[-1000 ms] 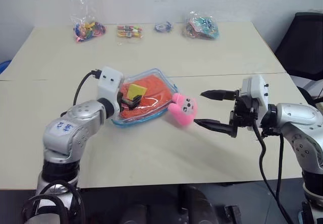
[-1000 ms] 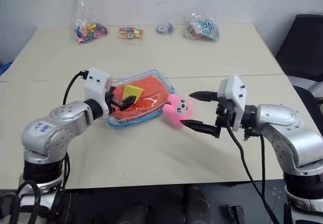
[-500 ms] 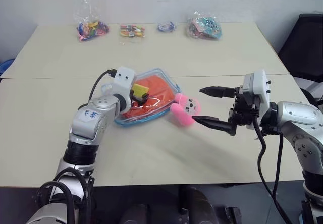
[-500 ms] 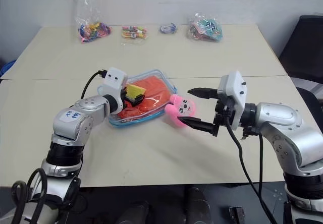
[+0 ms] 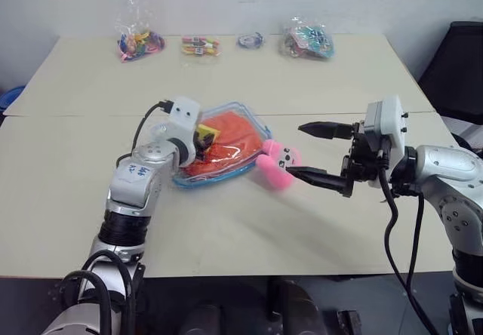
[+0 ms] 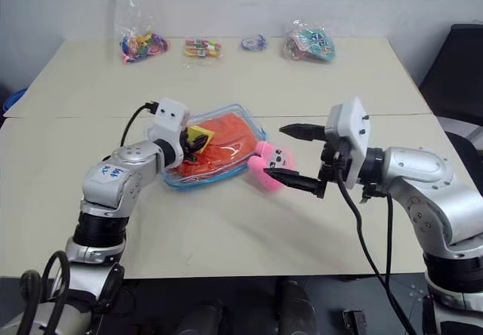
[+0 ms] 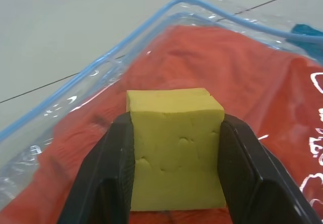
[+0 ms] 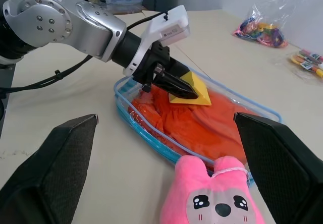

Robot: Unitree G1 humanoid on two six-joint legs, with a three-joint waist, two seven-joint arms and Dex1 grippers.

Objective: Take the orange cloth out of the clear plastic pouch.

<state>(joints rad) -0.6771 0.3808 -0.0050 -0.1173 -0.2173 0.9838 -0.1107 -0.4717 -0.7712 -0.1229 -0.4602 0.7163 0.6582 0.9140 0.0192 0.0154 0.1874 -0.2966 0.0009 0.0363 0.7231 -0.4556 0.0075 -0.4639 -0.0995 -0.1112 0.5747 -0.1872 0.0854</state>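
Mid-frame, your left gripper (image 7: 174, 183) clamps the yellow square (image 7: 175, 153) lying on the orange cloth (image 5: 230, 135) in the clear pouch (image 5: 252, 121); your right gripper (image 5: 313, 154), centre-right, gapes empty beside the pink plush (image 5: 276, 164)

Spanning most of the frame, a pale beige table (image 5: 249, 237), a seam crossing its middle. Lying at centre, the clear plastic pouch (image 5: 245, 112), with a pink plush toy (image 5: 277, 165) touching its right end. Sitting along the top edge, well apart from these, four small bags of colourful trinkets (image 5: 139, 44), running from upper left toward upper right.
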